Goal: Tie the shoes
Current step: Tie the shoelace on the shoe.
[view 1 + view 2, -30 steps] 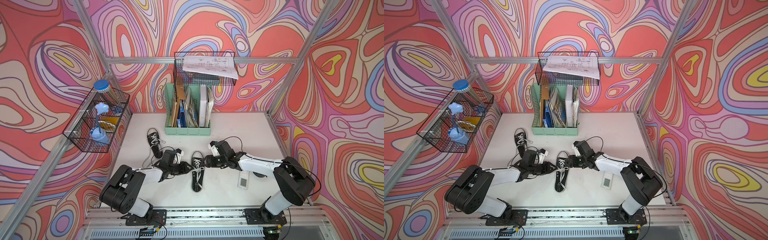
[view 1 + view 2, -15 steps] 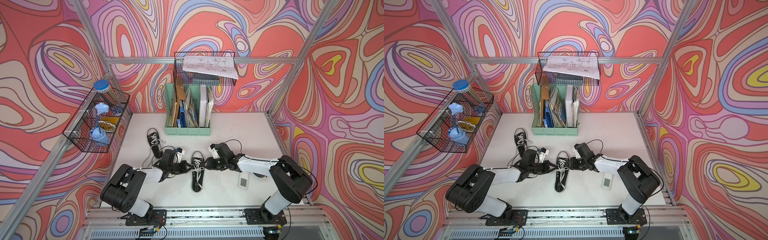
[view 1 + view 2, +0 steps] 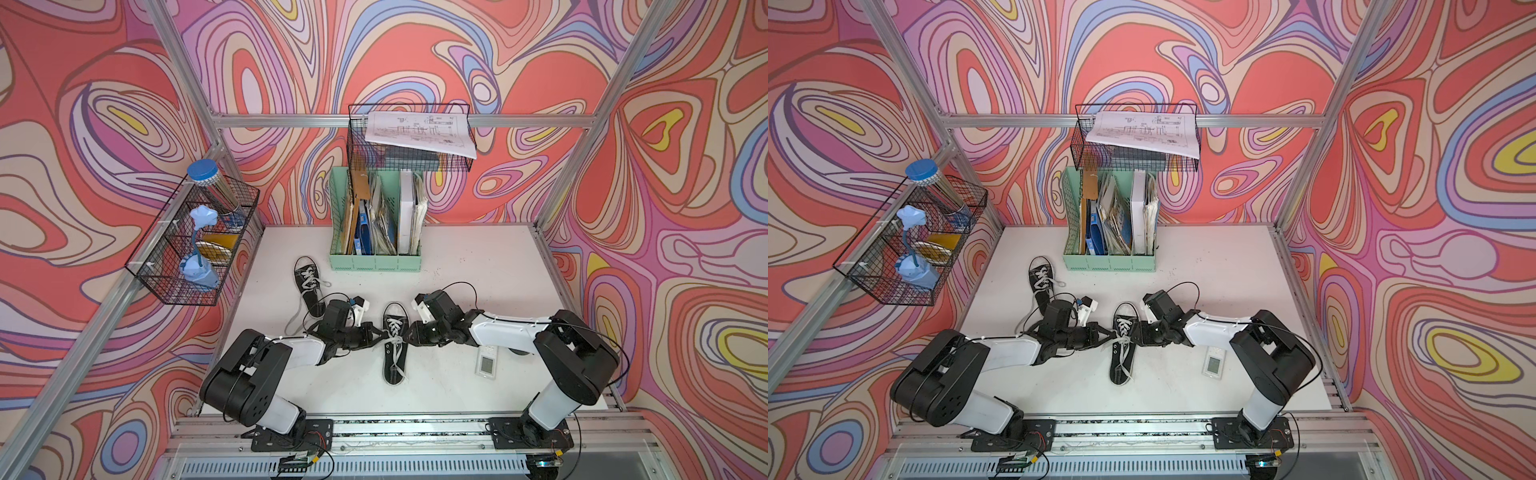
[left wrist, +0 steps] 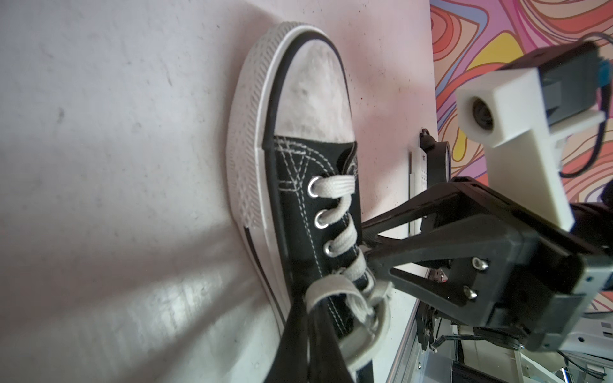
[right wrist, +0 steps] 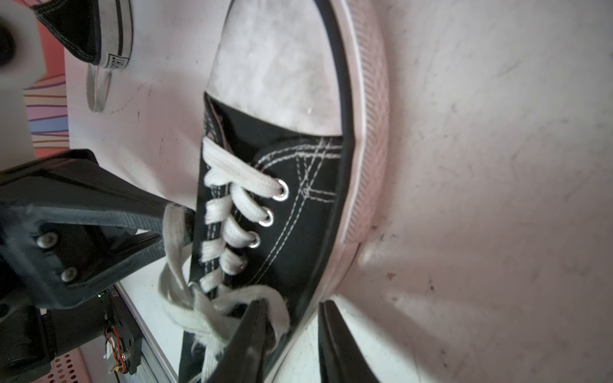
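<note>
I am pinching the lace (image 4: 331,288) of the mid-frame sneaker (image 3: 394,365) in my left gripper (image 3: 379,333), with my right gripper (image 3: 409,336) gaping alongside. Neither it nor the upper-left sneaker (image 3: 308,282) looks tied.

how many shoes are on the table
2. One shoe lies mid-table between the left gripper and right gripper; the other shoe sits farther back, by the green file holder's left corner. No others seem hidden.

White-shelled, black-jointed arms (image 3: 513,332), black triangular pincers (image 4: 366,242) (silver screws (image 4: 480,263), looping black cables (image 3: 465,286)), white wrist-camera blocks (image 4: 510,109)
</note>
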Tool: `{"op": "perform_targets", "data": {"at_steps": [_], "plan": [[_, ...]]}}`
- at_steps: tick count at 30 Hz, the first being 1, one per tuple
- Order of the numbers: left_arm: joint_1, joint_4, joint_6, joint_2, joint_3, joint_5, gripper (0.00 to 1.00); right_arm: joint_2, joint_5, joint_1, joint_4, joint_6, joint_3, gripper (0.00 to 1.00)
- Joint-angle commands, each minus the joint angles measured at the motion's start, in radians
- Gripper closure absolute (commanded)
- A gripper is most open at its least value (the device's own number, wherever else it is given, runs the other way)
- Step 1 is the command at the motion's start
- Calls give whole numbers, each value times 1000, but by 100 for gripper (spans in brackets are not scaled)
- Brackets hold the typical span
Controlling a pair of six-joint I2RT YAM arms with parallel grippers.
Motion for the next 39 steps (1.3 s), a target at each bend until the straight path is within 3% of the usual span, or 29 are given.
{"op": "perform_targets", "data": {"at_steps": [1, 17, 24, 39], "plan": [[6, 31, -2, -14, -12, 18, 94, 14, 35, 14, -44, -41, 33, 73], [6, -8, 27, -29, -12, 2, 95, -1, 199, 68, -209, -116, 121, 96], [5, -94, 66, -79, 0, -34, 100, -28, 258, 71, -260, -123, 129, 100], [5, -245, 125, -147, 19, -106, 100, -39, 318, 73, -331, -117, 151, 100]]}}
